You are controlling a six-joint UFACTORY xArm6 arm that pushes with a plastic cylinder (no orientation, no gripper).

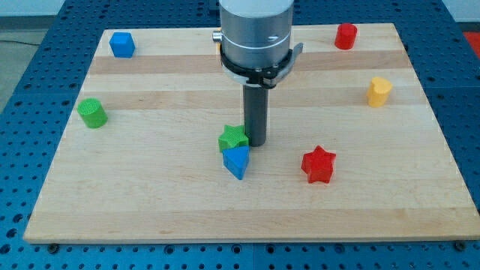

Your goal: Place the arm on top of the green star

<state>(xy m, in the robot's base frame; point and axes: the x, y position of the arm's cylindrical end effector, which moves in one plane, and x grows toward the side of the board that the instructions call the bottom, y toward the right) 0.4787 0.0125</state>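
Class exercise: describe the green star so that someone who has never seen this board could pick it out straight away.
Start at the wooden board and follow the dark rod down near its middle: my tip ends right beside the green star, on the view's right of it. Touching the star from below is a blue block; the other green block, a cylinder, sits far left.

Wooden board (pixel 150 202) — seven coloured blocks scattered
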